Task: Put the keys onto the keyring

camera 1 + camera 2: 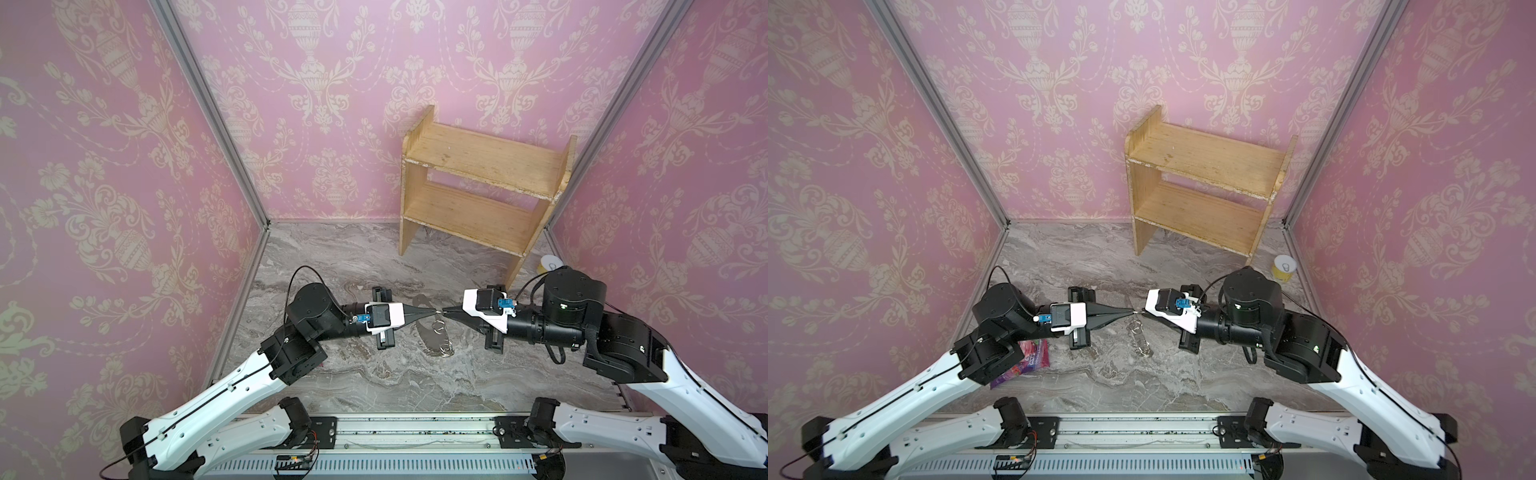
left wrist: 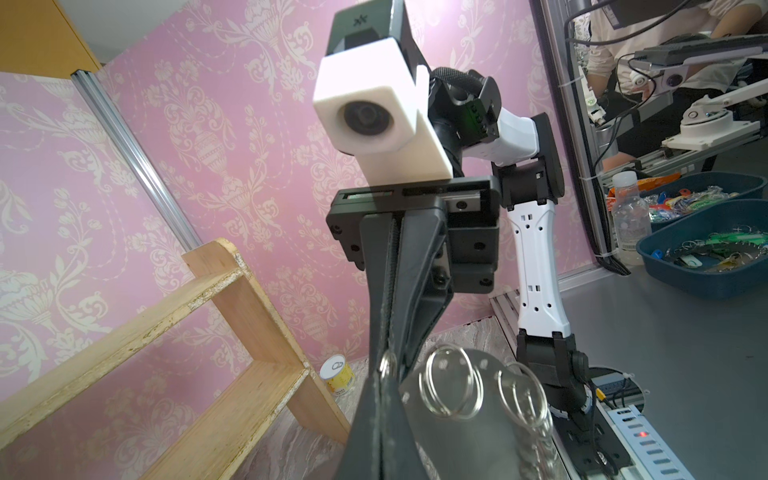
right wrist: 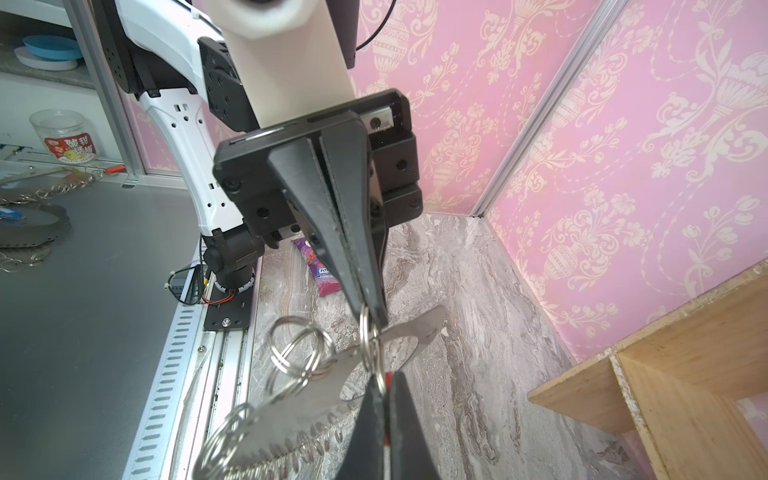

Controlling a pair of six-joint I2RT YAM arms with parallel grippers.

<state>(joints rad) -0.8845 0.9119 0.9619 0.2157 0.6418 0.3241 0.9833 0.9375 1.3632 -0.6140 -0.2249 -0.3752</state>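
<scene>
Silver keyring pinched by left hand.

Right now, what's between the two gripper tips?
A silver split ring, pinched by the left gripper, facing the right gripper; clearest in the right wrist view.

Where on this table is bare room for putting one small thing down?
Bare marble lies between the left wall and the shelf, and between the keyring and the front rail. The middle is crowded: left pincer and right pincer meet at the keyring.
</scene>
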